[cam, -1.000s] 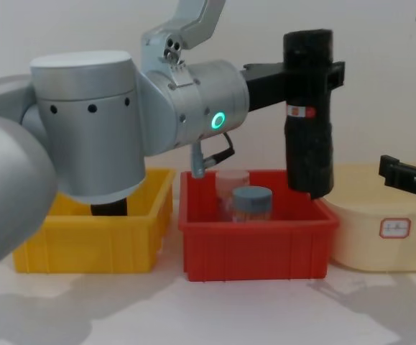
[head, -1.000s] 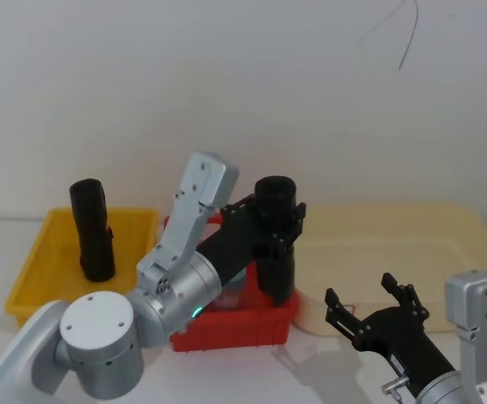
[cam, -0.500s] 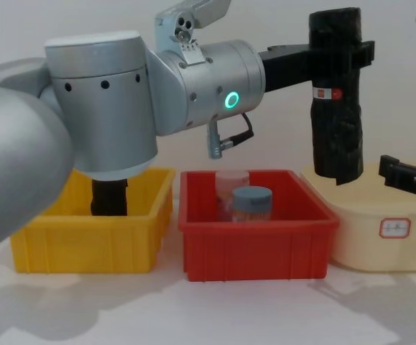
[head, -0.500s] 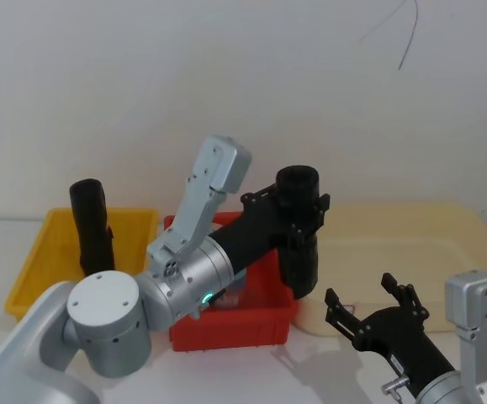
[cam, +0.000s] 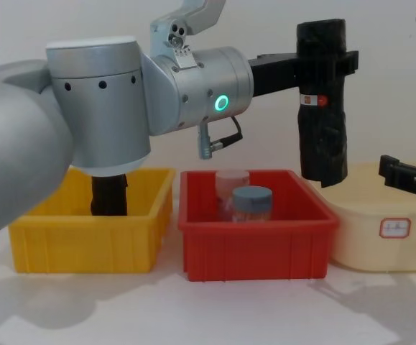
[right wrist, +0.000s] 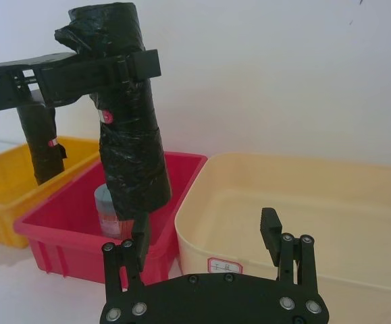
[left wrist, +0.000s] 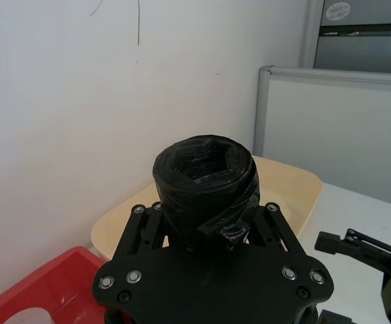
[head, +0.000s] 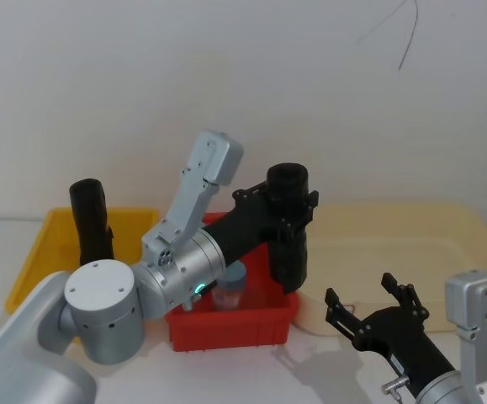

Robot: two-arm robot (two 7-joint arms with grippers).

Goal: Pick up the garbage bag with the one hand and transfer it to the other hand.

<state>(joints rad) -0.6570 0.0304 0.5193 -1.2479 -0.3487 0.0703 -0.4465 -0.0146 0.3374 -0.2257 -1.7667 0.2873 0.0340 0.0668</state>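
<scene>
The garbage bag [cam: 323, 136] hangs nearly upright in the air, its lower end above the right edge of the red bin [cam: 254, 241], next to the cream tub [cam: 380, 248]. My left claw [cam: 333, 63] is clamped around its upper part. My right claw [head: 362, 296] sits low near the tub, jaws apart, clear of the bag.

My left tool [cam: 325, 63] clamps the garbage bag [cam: 322, 136] near its top, so the roll's lower half hangs bare over the right side of the red bin [cam: 254, 248]. My right tool [head: 367, 295] sits lower and nearer, jaws spread, with open air between it and the roll. Beneath that gap stands the cream tub [cam: 358, 244].
</scene>
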